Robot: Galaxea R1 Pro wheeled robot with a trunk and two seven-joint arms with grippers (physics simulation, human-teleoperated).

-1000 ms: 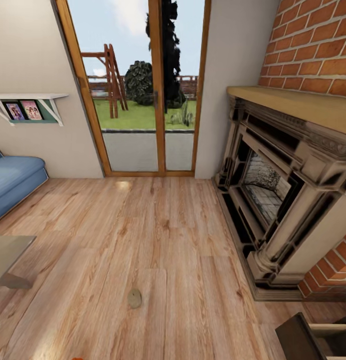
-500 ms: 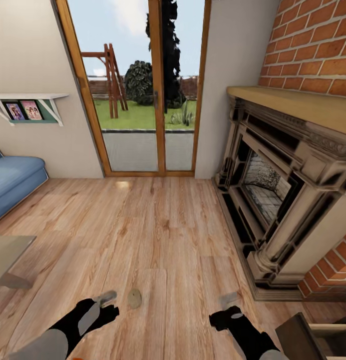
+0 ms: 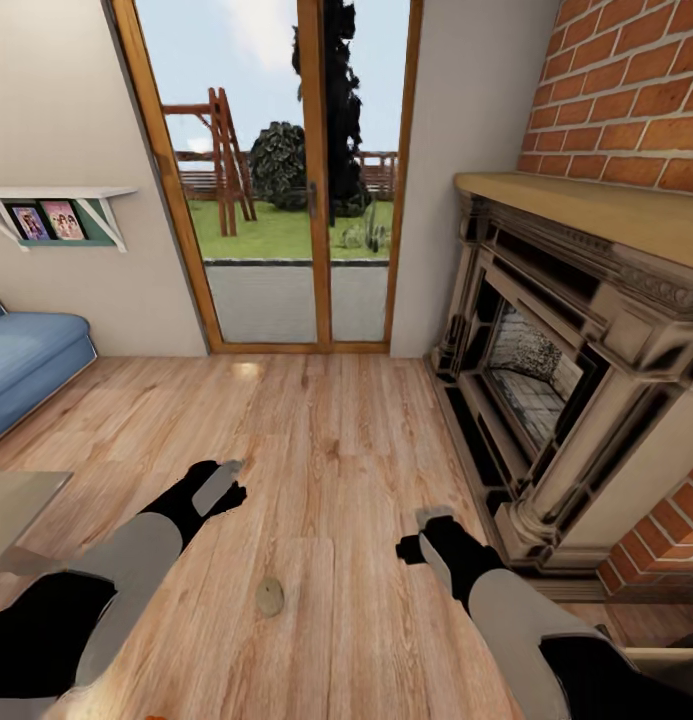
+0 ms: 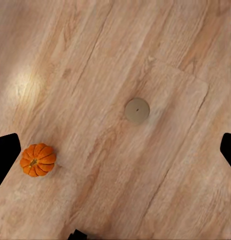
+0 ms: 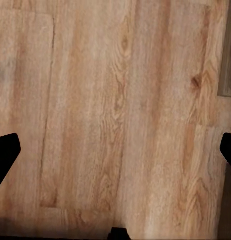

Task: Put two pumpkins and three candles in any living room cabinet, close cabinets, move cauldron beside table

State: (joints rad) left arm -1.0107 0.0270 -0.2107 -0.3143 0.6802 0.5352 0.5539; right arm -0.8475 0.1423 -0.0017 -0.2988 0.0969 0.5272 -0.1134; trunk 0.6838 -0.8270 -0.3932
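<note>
A red brick fireplace (image 3: 576, 330) with a wooden mantel (image 3: 606, 210) fills the right wall; glazed wooden doors (image 3: 276, 180) open onto a lawn with a swing frame (image 3: 221, 160); a blue sofa (image 3: 26, 360) sits left under a wall shelf (image 3: 61, 205) holding photos; light plank floor (image 3: 336, 450) throughout.

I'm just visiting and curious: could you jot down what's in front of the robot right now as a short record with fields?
Room: living room, wood floor
Candle: on floor between both arms
Pumpkin: on floor, apart from candle
Left gripper: jaws open, empty, above floor
Right gripper: jaws open, empty
Fireplace: at right
Sofa: at left
Glass door: ahead
</note>
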